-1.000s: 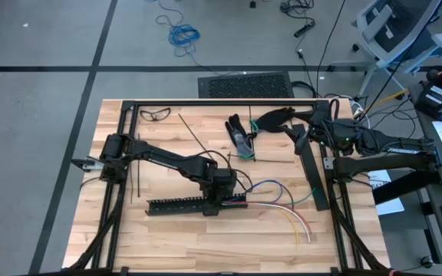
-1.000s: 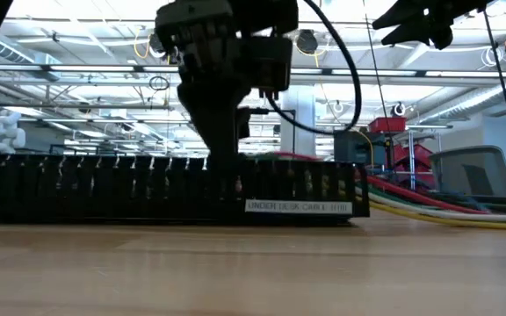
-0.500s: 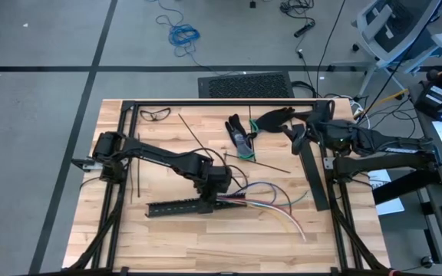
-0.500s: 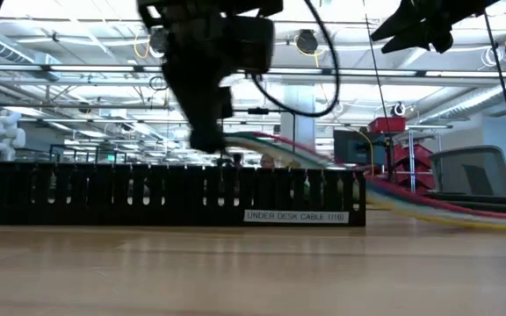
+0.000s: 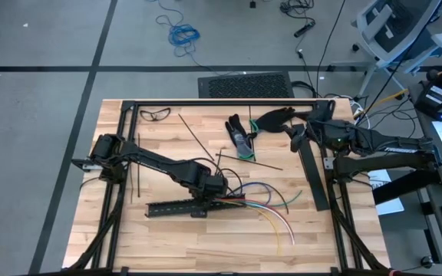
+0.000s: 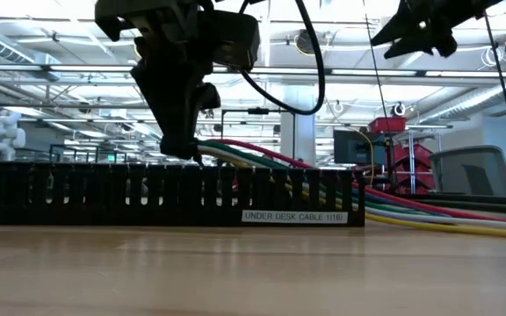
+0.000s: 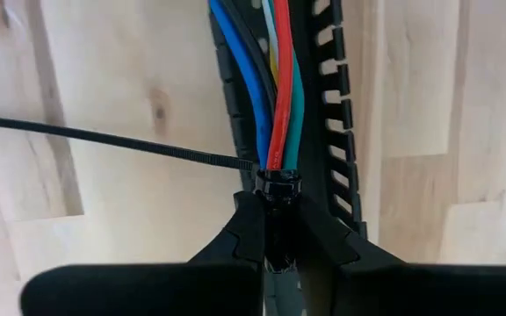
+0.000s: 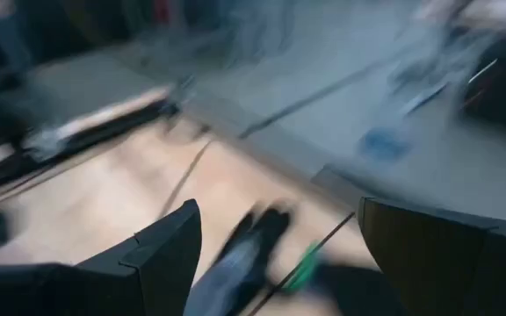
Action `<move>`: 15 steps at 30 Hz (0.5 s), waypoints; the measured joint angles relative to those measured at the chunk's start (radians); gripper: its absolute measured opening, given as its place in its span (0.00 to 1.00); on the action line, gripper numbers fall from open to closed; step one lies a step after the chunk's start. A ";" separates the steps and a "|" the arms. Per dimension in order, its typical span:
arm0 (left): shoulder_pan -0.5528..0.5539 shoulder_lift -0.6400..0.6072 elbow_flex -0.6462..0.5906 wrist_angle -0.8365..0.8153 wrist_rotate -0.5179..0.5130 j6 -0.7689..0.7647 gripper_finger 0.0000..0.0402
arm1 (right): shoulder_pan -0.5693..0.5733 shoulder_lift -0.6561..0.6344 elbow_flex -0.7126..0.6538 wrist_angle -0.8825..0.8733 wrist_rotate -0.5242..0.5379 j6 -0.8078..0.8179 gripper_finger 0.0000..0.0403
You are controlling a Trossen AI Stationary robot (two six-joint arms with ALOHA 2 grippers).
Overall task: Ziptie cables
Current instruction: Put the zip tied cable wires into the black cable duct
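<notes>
Cables [image 6: 262, 160] cross rail [image 6: 104, 195] labelled "UNDER DESK CABLE".

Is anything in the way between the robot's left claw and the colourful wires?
Nothing visible is in the way. The left gripper is already shut on the end of the cables, just below a ziptie wrapped around them, above the black slotted rail. The right gripper is moving, open, far off near the table's back right.
</notes>
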 joint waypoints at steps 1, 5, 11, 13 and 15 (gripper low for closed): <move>0.001 0.000 0.000 0.003 -0.002 0.000 0.09 | 0.001 0.014 0.000 -0.049 -0.069 0.042 0.74; 0.000 0.000 0.000 0.021 -0.005 0.000 0.09 | 0.045 0.117 -0.047 -0.214 -0.256 0.184 0.73; 0.001 0.000 0.000 0.018 -0.007 0.000 0.09 | 0.151 0.280 -0.137 -0.117 -0.327 0.236 0.69; 0.002 0.000 0.000 0.018 -0.008 0.000 0.09 | 0.170 0.345 -0.145 -0.080 -0.329 0.262 0.67; 0.002 0.000 0.000 0.018 -0.009 0.000 0.09 | 0.191 0.420 -0.146 -0.026 -0.344 0.280 0.66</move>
